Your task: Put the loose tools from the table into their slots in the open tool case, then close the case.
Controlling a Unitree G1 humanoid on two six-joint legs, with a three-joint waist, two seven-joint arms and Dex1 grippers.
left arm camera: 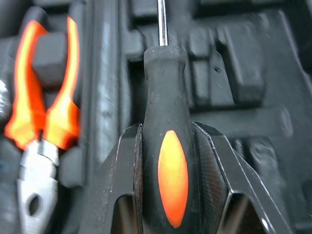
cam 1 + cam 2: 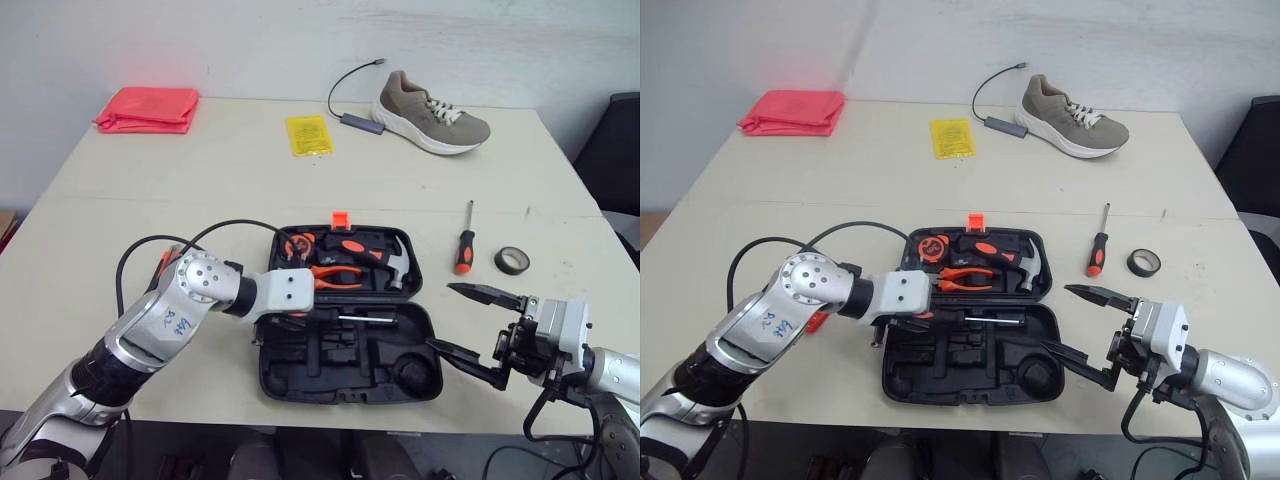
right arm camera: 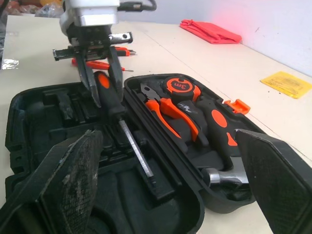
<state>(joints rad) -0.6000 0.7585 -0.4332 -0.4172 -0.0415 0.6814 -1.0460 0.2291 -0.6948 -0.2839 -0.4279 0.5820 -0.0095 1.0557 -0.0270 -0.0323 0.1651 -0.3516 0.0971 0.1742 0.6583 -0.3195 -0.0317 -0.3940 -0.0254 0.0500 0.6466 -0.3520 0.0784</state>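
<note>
Black moulded plastic sits low in the centre of the frame: the case (image 2: 300,392) lies open on the bench (image 2: 200,180). Most slots in its near half look bare. The far half already holds the pliers (image 2: 335,272), the hammer (image 2: 385,262) and the tape measure (image 2: 297,243).

Right of the case, a loose screwdriver (image 2: 465,245) and a tape roll (image 2: 511,260) lie apart on the bench. At left centre an orange tool (image 3: 100,64) lies beside the case, partly hidden by the left arm. So the job looks about half done. One tool is going in, two or three are left to stow, and the lid is not yet shut.

At the lower right, the right end effector (image 2: 442,315) hovers just beside the case's near right corner, its fingers spread wide and holding nothing.

The left end effector (image 3: 109,96) is over the near half of the case by the hinge line. It is pinching the held screwdriver (image 1: 165,170) by its black and orange handle. The shaft points along a long slot, with the tip low in the tray. Whether it is seated I cannot tell.
</note>
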